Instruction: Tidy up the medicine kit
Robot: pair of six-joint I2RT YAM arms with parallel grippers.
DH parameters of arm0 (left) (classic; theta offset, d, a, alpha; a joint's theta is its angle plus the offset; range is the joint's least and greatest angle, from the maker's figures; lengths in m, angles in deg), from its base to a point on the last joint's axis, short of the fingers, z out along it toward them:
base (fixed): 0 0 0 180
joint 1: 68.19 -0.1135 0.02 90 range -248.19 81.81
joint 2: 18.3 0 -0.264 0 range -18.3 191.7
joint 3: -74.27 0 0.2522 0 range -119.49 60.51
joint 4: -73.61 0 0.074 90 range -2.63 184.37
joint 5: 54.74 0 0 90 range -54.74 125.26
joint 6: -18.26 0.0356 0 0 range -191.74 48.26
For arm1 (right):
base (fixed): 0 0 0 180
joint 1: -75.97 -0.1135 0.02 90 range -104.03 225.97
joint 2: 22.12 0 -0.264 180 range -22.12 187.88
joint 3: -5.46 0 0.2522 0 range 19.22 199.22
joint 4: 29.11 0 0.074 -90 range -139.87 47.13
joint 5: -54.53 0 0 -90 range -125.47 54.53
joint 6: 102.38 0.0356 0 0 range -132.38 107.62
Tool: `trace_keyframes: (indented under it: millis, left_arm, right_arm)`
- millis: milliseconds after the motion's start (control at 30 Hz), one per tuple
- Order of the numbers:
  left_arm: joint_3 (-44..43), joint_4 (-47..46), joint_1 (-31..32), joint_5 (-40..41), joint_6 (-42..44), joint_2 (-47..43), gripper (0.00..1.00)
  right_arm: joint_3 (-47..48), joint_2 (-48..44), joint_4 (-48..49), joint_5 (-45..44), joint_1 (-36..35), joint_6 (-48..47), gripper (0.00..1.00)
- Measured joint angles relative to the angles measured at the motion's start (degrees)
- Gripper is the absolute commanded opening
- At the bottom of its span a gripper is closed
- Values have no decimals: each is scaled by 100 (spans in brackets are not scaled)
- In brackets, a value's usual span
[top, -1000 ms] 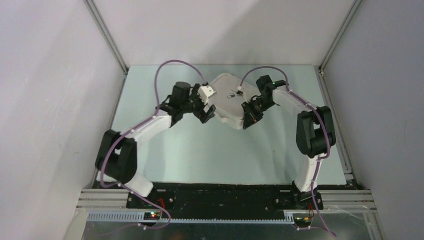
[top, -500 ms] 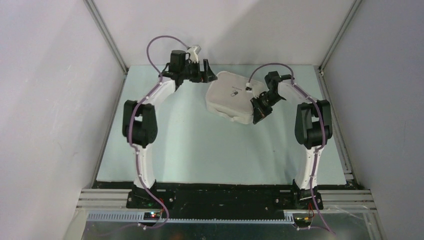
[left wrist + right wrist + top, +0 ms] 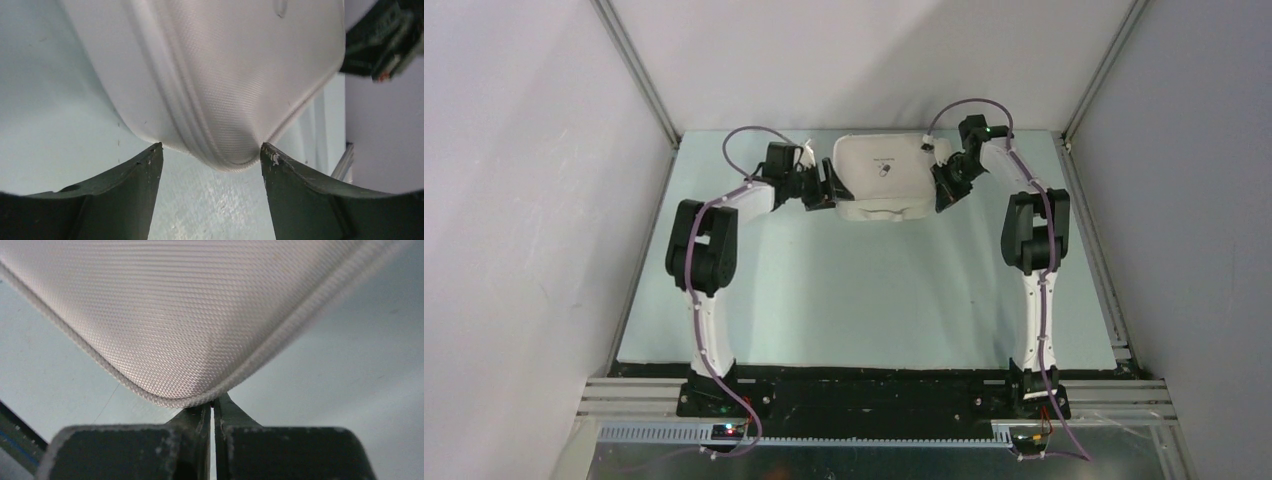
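Observation:
The medicine kit [image 3: 884, 175] is a white rounded-square soft case with a small dark logo on its lid. It lies zipped shut at the back of the table. My left gripper [image 3: 824, 187] is at its left side, open, and one rounded corner of the kit [image 3: 225, 75] pokes between the two fingertips [image 3: 211, 147]. My right gripper [image 3: 942, 190] is at the kit's right side. Its jaws are shut, and the tips [image 3: 213, 402] press against the piped edge of a kit corner [image 3: 175, 315]; nothing shows between them.
The back wall [image 3: 874, 60] rises just behind the kit, and side walls with metal rails [image 3: 1089, 220] close in the pale table [image 3: 864, 290]. The right arm's dark wrist [image 3: 385, 45] shows beyond the kit in the left wrist view.
The kit has slid a little further back and turned square. Both arms stretched back with it. The left gripper came round to the kit's left corner, its jaws narrowing a little.

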Motion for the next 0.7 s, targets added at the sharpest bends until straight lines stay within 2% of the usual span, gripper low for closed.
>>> trace_keyframes:
  millis: [167, 367, 433, 567, 700]
  left_arm:
    - [905, -103, 195, -50, 584, -940, 75]
    - [1405, 376, 1040, 186, 2129, -2149, 76]
    - [1421, 636, 1187, 227, 2503, -2444, 81]
    - [1172, 975, 852, 647, 2778, -2608, 93]
    - [-46, 1217, 195, 1384, 2660, -2026, 98]
  right_arm:
    - [822, 527, 142, -87, -61, 72, 0]
    - [1292, 859, 577, -164, -256, 238, 0]
    - [1408, 955, 682, -192, -313, 275, 0]
    - [1502, 1038, 815, -223, -365, 295, 0]
    - [1488, 1038, 824, -223, -365, 271, 0]
